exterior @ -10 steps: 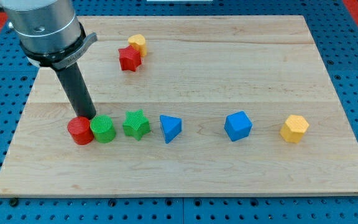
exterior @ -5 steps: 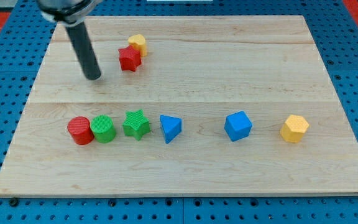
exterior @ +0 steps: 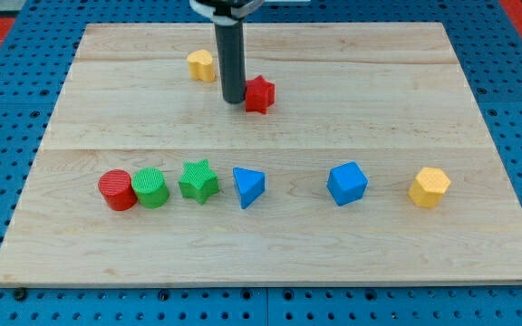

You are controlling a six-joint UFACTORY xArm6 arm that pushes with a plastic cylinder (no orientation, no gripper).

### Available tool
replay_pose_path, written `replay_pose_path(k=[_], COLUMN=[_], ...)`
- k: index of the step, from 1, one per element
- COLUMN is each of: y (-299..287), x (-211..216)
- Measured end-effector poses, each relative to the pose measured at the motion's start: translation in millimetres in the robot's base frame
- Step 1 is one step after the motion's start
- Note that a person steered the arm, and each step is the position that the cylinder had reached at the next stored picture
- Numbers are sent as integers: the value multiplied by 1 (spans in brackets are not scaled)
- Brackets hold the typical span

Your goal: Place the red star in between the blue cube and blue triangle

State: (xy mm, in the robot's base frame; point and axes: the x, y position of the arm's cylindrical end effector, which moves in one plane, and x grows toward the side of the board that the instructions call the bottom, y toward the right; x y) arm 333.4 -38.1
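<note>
The red star (exterior: 259, 94) lies on the upper middle of the wooden board. My tip (exterior: 233, 100) rests against its left side. The blue triangle (exterior: 248, 186) and the blue cube (exterior: 347, 183) sit in a row lower down, with a gap between them. The red star is well above that gap and a little to its left.
A red cylinder (exterior: 117, 190), a green cylinder (exterior: 152, 188) and a green star (exterior: 198, 181) continue the row to the left of the blue triangle. A yellow block (exterior: 430, 187) ends the row at the right. Another yellow block (exterior: 201, 65) sits near the board's (exterior: 478, 109) top.
My tip moved from beside the red cylinder up and then right. It has pushed the red star right, away from the yellow block it was touching.
</note>
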Motion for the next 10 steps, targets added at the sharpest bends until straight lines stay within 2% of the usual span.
replay_pose_path(k=[1, 2, 3, 5, 6, 7, 8, 10], y=[-1, 45, 47, 35, 50, 52, 71, 79], x=[-31, 16, 61, 61, 105, 125, 92, 135])
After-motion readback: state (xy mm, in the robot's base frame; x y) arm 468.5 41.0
